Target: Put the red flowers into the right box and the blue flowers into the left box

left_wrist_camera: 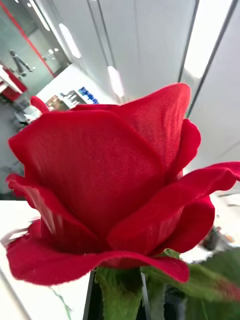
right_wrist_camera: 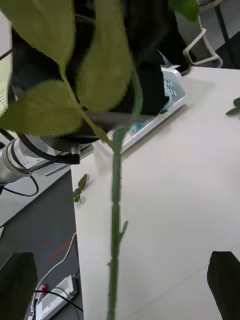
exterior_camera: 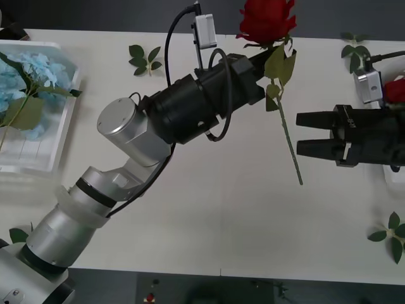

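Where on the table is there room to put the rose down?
The widest bare table lies near the front edge, below the rose held in the left claw, between the left arm and the open right claw. It is crowded at the left box, filled with blue flowers.

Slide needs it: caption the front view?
Left gripper holds a red rose toward the open right gripper.

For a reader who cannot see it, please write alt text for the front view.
The left end effector holds a red rose by its stem above the white table, while the open right end effector moves toward the stem's lower end. Blue flowers lie in the left box.
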